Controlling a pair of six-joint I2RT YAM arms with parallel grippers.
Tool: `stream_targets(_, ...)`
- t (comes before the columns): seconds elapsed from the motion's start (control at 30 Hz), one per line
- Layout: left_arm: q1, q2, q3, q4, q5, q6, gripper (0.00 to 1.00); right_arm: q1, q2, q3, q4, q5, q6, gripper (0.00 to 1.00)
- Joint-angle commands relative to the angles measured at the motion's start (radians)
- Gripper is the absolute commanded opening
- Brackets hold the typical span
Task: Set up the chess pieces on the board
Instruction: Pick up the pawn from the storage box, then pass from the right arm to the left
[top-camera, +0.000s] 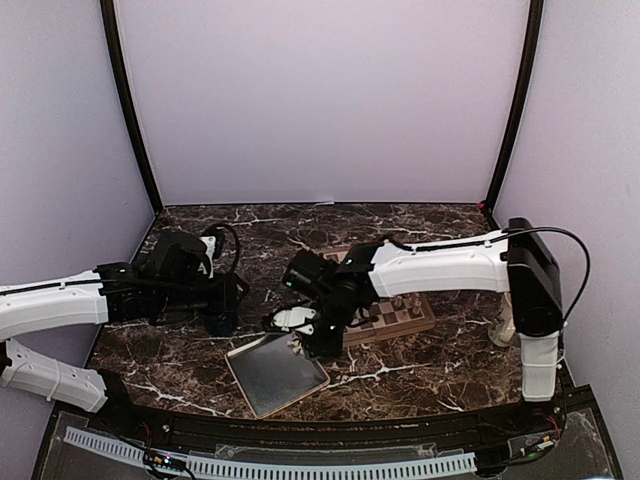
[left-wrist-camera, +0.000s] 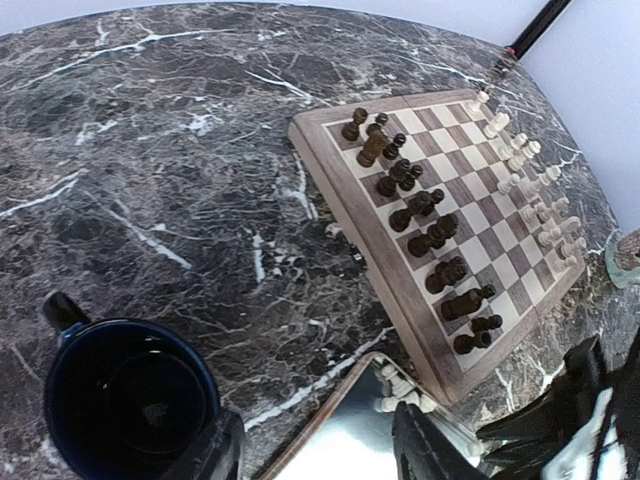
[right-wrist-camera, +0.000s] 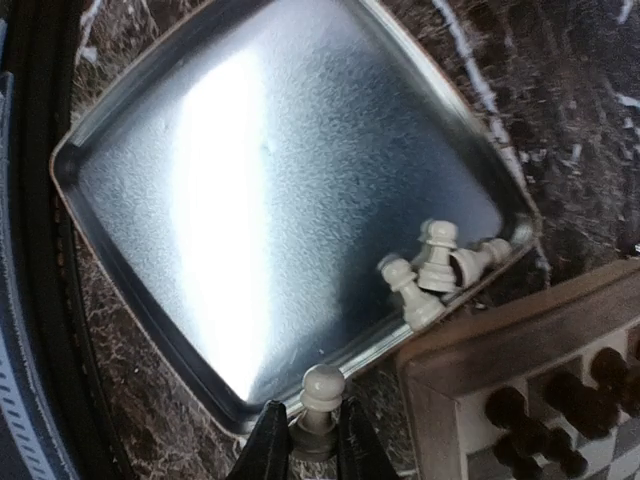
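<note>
My right gripper (right-wrist-camera: 312, 432) is shut on a cream-white pawn (right-wrist-camera: 322, 392), held by its base over the rim of the grey tray (right-wrist-camera: 250, 180). Three more white chess pieces (right-wrist-camera: 435, 265) lie heaped in the tray corner beside the board (right-wrist-camera: 520, 350). In the left wrist view the board (left-wrist-camera: 340, 190) carries white pieces (left-wrist-camera: 530, 190) along its far side and dark pieces (left-wrist-camera: 420, 210) along the near side. My left gripper (left-wrist-camera: 320, 452) stands open and empty above the marble by the tray's edge. From above, the right gripper (top-camera: 315, 335) sits between tray (top-camera: 275, 372) and board (top-camera: 395, 310).
A dark blue mug (left-wrist-camera: 130, 400) stands right beside my left gripper's left finger, also seen as the mug (top-camera: 220, 322) from above. The table is dark veined marble with purple walls round it. A black rail runs along the near edge.
</note>
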Motion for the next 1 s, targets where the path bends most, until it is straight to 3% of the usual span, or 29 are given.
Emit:
stream_targets(0.0,0.016,0.042,-0.002,0.148,0.15,0.033,0.53,-0.113,-0.199,-0.069,0.104,-0.204,-0.033,0.12)
stream_targets(0.2,0.018,0.157,0.024,0.416,0.412,0.025,0.54,-0.239,-0.356,-0.167,0.21,-0.306,-0.057,0.12)
stream_targets(0.43,0.018,0.324,0.055,0.8,0.713,-0.121,0.56,-0.289,-0.42,-0.182,0.233,-0.342,-0.067,0.12)
stream_targets(0.57,0.017,0.414,0.066,0.974,0.776,-0.221,0.56,-0.29,-0.433,-0.206,0.247,-0.348,-0.058,0.12)
stream_targets(0.97,0.018,0.498,0.101,1.014,0.826,-0.279,0.44,-0.327,-0.469,-0.233,0.29,-0.318,-0.024,0.12)
